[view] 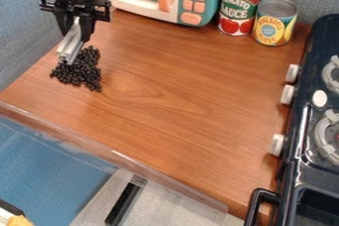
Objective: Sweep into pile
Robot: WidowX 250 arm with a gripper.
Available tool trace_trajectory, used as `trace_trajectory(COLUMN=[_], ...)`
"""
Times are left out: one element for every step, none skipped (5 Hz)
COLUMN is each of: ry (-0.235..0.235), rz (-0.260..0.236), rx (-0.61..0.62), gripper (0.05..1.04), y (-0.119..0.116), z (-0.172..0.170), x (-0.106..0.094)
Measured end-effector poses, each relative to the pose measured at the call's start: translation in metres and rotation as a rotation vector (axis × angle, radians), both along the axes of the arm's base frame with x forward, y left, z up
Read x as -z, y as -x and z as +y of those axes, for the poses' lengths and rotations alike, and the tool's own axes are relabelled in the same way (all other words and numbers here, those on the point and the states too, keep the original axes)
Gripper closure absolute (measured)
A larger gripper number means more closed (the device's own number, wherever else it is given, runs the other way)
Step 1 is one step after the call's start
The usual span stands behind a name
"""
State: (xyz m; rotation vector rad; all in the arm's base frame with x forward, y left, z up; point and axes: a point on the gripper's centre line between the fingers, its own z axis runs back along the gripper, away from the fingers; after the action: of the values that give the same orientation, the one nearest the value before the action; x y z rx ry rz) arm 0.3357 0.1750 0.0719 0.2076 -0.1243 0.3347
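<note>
With the end effector (77,26) pinching the pale bar (69,45) at the heap of beans (80,75) on the tabletop's (172,96) left, a hard or tilted sweep could scatter loose ones.

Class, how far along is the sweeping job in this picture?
It looks mostly done: the black beans lie in one cluster on the wooden counter. In hand: the gripper holds a pale bar at the cluster's upper-left edge. Probably left: tightening the ragged edges, then lifting the bar away.
</note>
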Motion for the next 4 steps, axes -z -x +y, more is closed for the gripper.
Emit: trace_trajectory(ry=[-0.066, -0.11, -0.179, -0.197], rz=[-0.01, -0.021, -0.016, 0.033], rx=[-0.01, -0.011, 0.013, 0.034], gripper=[0.703, 0.703, 0.703, 0.703], y=[-0.001, 0.001, 0.0, 0.006], z=[0.012, 0.024, 0.034, 0.042], x=[-0.002, -0.005, -0.006, 0.014])
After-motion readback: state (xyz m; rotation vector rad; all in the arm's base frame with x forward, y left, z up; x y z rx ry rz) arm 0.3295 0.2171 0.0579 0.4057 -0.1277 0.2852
